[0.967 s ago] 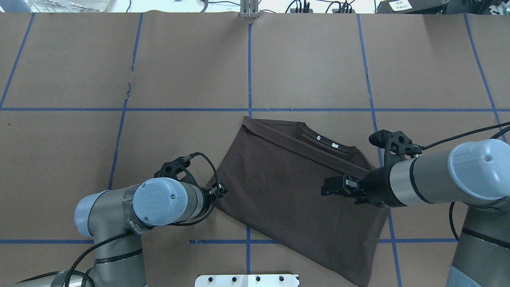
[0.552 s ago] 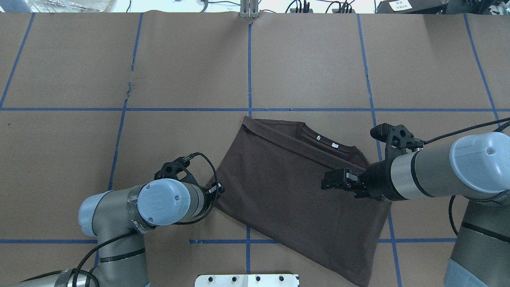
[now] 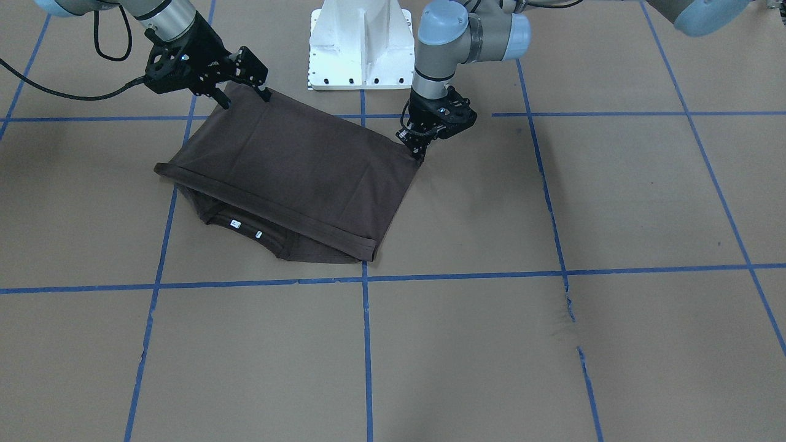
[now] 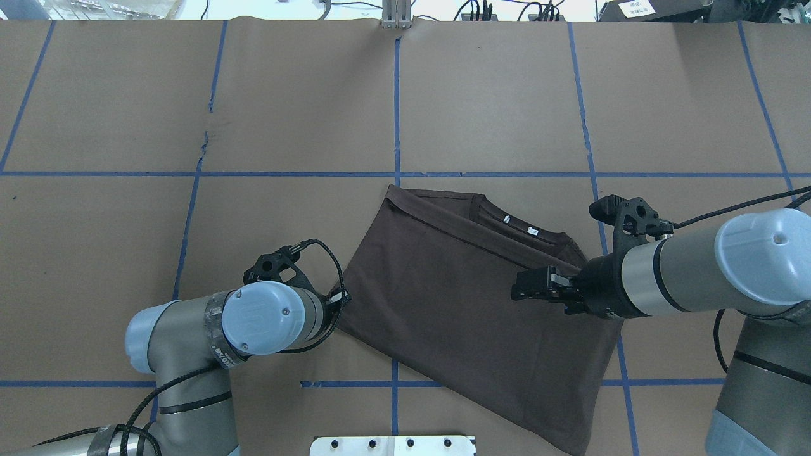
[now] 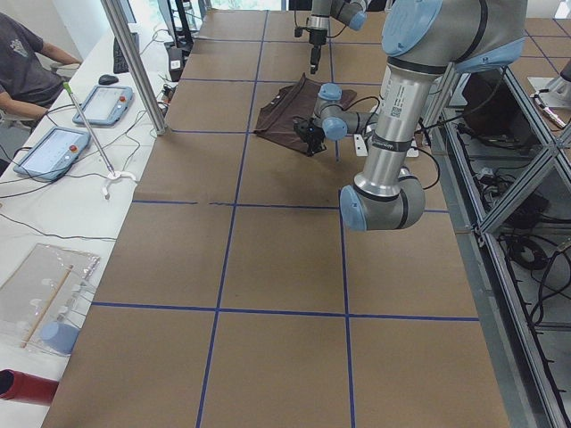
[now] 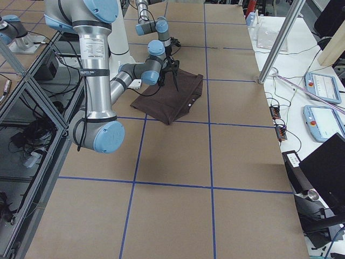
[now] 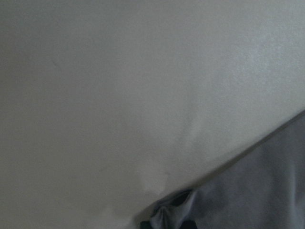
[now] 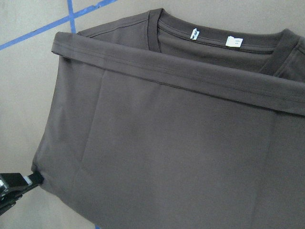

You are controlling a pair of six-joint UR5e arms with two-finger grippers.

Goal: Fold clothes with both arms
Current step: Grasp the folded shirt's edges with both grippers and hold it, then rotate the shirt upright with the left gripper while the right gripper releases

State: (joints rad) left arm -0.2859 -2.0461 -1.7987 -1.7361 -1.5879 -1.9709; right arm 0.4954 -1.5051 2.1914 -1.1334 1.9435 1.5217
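T-shirt (image 4: 456, 304) lies folded once on the tabletop (image 4: 285, 114), lower centre of overhead view. Left gripper (image 3: 421, 150): jaws pinching a shirt corner, probably to anchor it. Right gripper (image 4: 516, 291): jaws spread above the opposite side, holding nothing.

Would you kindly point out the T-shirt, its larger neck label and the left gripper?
T-shirt (image 4: 443, 304), overhead exterior view, middle of the folded body.
larger neck label (image 8: 233, 42), right wrist view, the label's centre.
left gripper (image 3: 420, 152), front-facing view, between its fingertips.
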